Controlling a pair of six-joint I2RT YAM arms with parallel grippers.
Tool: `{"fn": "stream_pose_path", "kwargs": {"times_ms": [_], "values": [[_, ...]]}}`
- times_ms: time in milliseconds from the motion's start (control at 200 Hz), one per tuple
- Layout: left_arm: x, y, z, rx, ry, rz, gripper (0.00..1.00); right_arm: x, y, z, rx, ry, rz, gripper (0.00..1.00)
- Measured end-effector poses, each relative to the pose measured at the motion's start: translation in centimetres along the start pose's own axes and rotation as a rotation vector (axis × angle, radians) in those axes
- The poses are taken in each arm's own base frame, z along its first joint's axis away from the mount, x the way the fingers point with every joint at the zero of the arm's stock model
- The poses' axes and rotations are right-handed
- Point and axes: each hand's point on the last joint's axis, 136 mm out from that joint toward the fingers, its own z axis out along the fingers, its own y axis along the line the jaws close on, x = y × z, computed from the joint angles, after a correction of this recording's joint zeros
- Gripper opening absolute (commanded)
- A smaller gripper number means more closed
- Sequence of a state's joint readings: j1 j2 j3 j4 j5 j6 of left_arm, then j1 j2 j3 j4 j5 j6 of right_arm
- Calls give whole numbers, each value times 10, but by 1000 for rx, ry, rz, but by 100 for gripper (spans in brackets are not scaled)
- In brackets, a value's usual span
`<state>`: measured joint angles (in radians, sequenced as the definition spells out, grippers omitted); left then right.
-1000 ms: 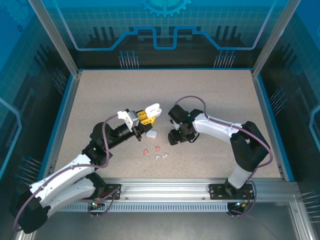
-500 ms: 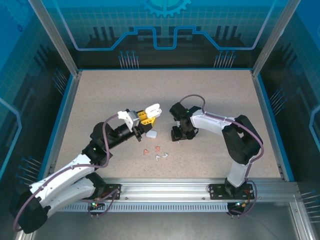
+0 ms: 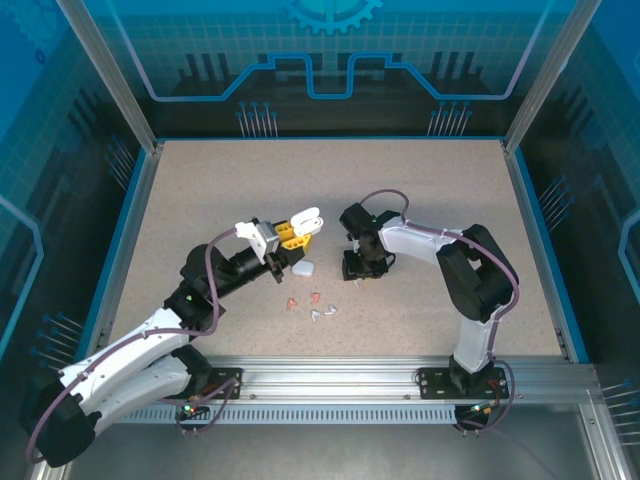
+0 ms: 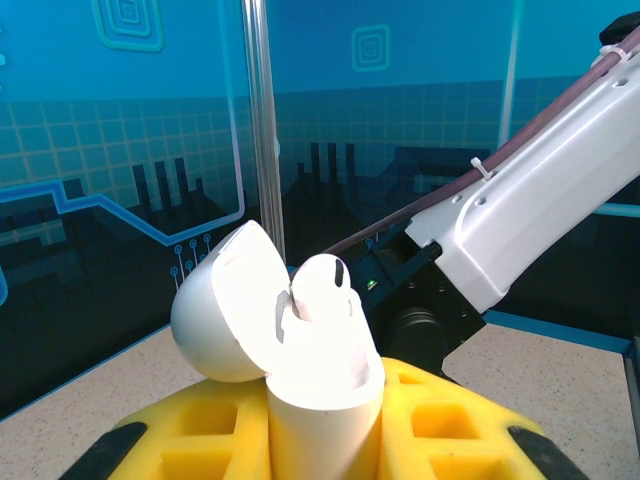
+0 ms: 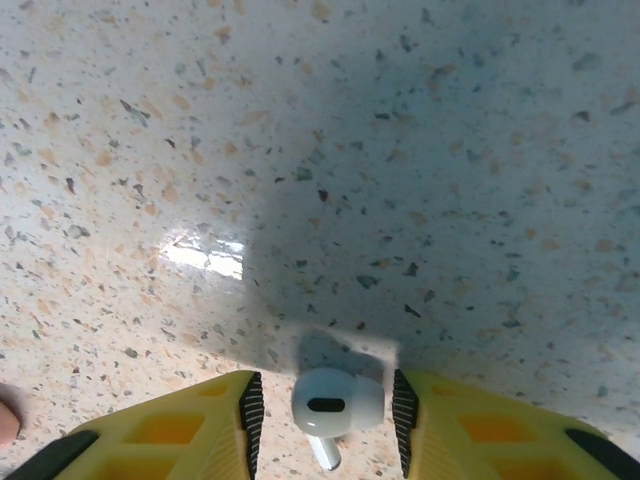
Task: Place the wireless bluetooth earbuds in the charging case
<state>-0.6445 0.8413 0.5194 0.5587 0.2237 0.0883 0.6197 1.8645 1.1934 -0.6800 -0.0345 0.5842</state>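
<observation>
My left gripper [image 3: 297, 231] is shut on an open white charging case [image 4: 325, 395], held upright above the table. Its lid [image 4: 222, 305] is tipped back to the left, and one white earbud [image 4: 322, 288] sits in the case. My right gripper [image 5: 326, 415] points straight down at the table, open. A white earbud [image 5: 338, 402] lies on the table between its black pads [image 5: 252, 412], with a small gap on each side. In the top view the right gripper [image 3: 356, 272] is right of the left gripper. Loose white and salmon-red earbuds [image 3: 316, 305] lie nearer the arm bases.
A second, closed white case [image 3: 304, 268] lies on the speckled table [image 3: 430, 200] just below the left gripper. A salmon-red bit [image 5: 5, 425] shows at the left edge of the right wrist view. Blue walls and metal posts ring the table.
The right arm's elbow has folded in toward the centre and its gripper has settled over the earbud on the table. The left arm and its case have not moved.
</observation>
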Motion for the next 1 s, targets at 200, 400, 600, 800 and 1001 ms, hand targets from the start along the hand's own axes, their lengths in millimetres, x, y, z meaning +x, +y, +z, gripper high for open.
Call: {"fn": "stream_pose_path", "kwargs": {"times_ms": [200, 400, 600, 800, 1001], "values": [[1, 0, 0, 0, 3, -1, 0, -1, 1, 3, 3, 12, 1, 38], [2, 0, 0, 0, 6, -2, 0, 0, -1, 3, 13, 21, 2, 33], [5, 0, 0, 0, 19, -6, 0, 0, -1, 3, 18, 22, 3, 29], [6, -1, -3, 0, 23, -7, 0, 0, 0, 2, 8, 12, 1, 28], [12, -1, -4, -3, 38, -12, 0, -5, 8, -15, -38, -44, -11, 28]]}}
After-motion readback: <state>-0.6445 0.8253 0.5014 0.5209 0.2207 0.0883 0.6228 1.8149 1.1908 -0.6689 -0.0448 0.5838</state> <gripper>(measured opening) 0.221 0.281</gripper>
